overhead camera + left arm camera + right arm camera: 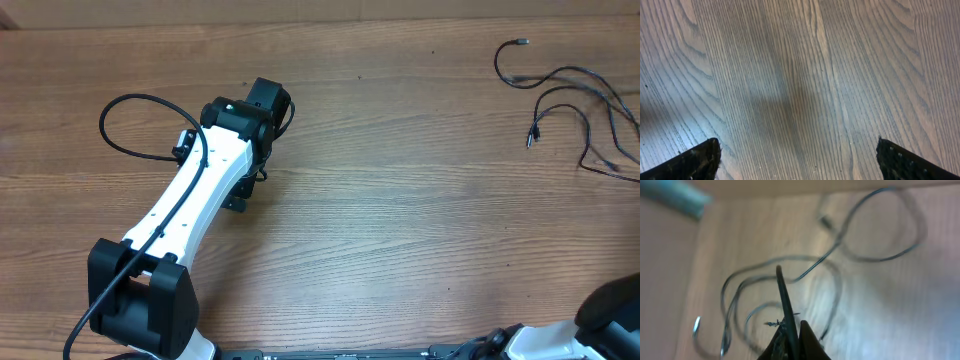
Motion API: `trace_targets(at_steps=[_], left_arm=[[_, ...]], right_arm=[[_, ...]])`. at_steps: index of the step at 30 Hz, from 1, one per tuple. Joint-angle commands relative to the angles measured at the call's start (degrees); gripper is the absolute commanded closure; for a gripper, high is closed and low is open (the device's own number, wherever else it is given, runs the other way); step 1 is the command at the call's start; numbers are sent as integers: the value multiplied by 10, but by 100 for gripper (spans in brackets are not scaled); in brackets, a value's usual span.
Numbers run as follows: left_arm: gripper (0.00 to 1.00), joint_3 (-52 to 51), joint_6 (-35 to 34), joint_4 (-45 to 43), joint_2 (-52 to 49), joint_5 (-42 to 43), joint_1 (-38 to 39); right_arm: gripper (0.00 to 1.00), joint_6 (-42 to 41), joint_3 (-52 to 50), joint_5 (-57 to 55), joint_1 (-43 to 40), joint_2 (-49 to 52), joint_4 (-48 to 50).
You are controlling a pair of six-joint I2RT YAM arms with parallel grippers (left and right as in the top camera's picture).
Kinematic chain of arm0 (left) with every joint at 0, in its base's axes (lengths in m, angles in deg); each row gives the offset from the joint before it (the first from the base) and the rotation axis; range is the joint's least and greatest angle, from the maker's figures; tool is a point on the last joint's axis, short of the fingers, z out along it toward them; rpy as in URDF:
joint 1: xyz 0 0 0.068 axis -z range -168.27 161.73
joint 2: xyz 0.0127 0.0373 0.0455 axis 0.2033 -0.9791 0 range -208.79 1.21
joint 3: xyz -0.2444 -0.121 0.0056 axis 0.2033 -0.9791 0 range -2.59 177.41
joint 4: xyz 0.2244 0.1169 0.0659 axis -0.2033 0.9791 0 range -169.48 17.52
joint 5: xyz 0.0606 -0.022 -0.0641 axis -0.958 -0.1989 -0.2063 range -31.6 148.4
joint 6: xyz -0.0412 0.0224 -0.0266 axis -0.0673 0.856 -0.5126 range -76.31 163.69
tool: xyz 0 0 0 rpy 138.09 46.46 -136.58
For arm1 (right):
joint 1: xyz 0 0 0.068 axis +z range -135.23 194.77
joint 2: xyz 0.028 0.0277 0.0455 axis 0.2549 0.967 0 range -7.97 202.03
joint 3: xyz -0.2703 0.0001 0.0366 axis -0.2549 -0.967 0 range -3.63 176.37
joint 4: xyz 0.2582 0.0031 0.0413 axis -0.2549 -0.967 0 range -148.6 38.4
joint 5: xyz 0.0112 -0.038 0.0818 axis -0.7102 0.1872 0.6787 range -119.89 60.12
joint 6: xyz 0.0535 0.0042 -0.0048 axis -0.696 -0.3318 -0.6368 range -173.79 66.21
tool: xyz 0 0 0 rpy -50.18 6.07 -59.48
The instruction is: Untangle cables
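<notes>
closest to me, the right end effector (791,339) is pressed together, and it looks to be pinching one thin black strand (783,297) that rises straight out from between the tips. the view is blurred, so i can't swear the grip is square on it. i can't find this end effector in the overhead view at all.

just beyond the tips the cables (880,259) lie in loose overlapping loops on the counter (800,75), with a plug end (825,221) further out and another (696,326) low on the left side. from overhead the whole lot sits at the far right, running off the right edge of the view.

to do this step well i'd draw the pinched strand slowly and low toward open wood, watching which loop tightens. if a crossing cinches, i'd ease off rather than haul. a plug could snag under a loop.

room is uneven. the cables are near the counter's far edge, and a blurred teal thing (675,197) sits up there that i can't identify. so pulling inward, toward the bare middle, is my safer line.

the left end effector (268,98) is spread wide over bare wood, well apart from the cables. its arm (190,200) lies across the left half, which caps how far left i can drag.
</notes>
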Motion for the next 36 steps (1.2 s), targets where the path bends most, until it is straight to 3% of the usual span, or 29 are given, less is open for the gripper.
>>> trace_targets(at_steps=[1, 6, 8, 11, 15, 21, 28, 36], left_arm=[[1, 6, 8, 2, -1, -10, 3], [1, 6, 8, 2, -1, -10, 4], [0, 6, 8, 2, -1, -9, 4], [1, 6, 8, 2, -1, -10, 4], [0, 6, 8, 2, -1, -10, 4], [0, 6, 8, 2, -1, -10, 4], [0, 6, 8, 2, -1, -10, 4], [0, 6, 8, 2, -1, -10, 4]], right_arm=[[96, 5, 12, -12, -60, -10, 3], [96, 5, 12, -9, -106, -9, 4], [90, 5, 10, -7, -111, -8, 4], [34, 5, 10, 16, -108, -5, 4], [0, 5, 10, 55, -106, -5, 3], [0, 7, 10, 95, -106, -5, -12], [0, 90, 10, 168, -97, -5, -18], [0, 204, 9, 205, 37, 13, -51]])
